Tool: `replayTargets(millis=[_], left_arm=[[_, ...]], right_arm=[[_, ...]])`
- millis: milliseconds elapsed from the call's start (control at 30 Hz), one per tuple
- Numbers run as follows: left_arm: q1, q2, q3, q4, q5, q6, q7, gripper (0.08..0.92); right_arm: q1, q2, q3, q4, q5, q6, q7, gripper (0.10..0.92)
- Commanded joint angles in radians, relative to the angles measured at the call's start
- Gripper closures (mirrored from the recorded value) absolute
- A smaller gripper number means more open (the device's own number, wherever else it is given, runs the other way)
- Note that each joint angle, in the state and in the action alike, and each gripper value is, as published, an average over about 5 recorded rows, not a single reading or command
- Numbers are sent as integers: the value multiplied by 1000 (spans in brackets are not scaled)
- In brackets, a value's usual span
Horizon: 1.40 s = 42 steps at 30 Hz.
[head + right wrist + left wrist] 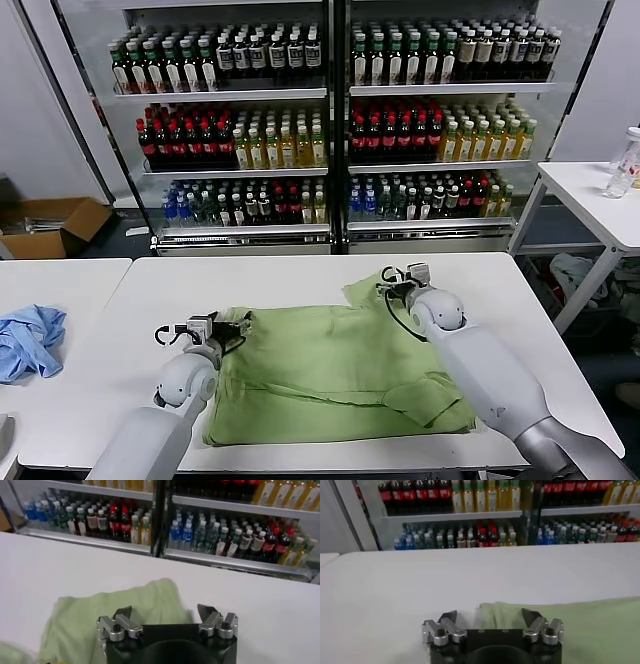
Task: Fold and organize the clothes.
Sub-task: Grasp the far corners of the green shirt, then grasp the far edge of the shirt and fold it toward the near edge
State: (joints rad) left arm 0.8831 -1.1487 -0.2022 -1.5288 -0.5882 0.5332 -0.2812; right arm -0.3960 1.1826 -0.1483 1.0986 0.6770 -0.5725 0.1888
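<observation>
Light green polo shirt (330, 375) spread flat on the white table (300, 275), toward its near edge. Its long axis runs left to right; a sleeve points to the far right, while the collar is not visible. The fabric looks soft, light and limp, likely to sag and crease, so corners and hems seem the best holds. Left gripper (238, 322) over the far-left corner and right gripper (392, 280) over the far-right sleeve: jaws of both spread wide, holding nothing.

I see a light blue garment (28, 340) on the left surface (60, 285). Behind it are bottle shelves (330, 95) and a cardboard box (50, 225).
</observation>
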Motion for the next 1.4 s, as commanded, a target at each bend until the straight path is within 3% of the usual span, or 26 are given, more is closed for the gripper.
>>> replayTargets(millis=[33,367,567,733,1100,1400], left_arm=[[0,13,14,10,-104,43,11,311],[31,20,-18,-14,-145,15,34,588],[61,27,-53,-67,-191,-66,58,761],[85,36,-85,-134,-261,-106,83,885],[176,81,-161,-309,-359,-132,91,913],[384,87,-197,-465,-268,-106,83,913]], right_arm=[[35,30,-26,-85,-13,-8,-14,301],[9,15,-15,-18,-11,8,-67,587],[-17,-31,-31,88,-91,104,-115,777],[-39,-53,2,162,-60,183,-80,900],[-197,-176,157,459,28,177,-25,919],[-542,-288,377,756,37,134,-1,919]])
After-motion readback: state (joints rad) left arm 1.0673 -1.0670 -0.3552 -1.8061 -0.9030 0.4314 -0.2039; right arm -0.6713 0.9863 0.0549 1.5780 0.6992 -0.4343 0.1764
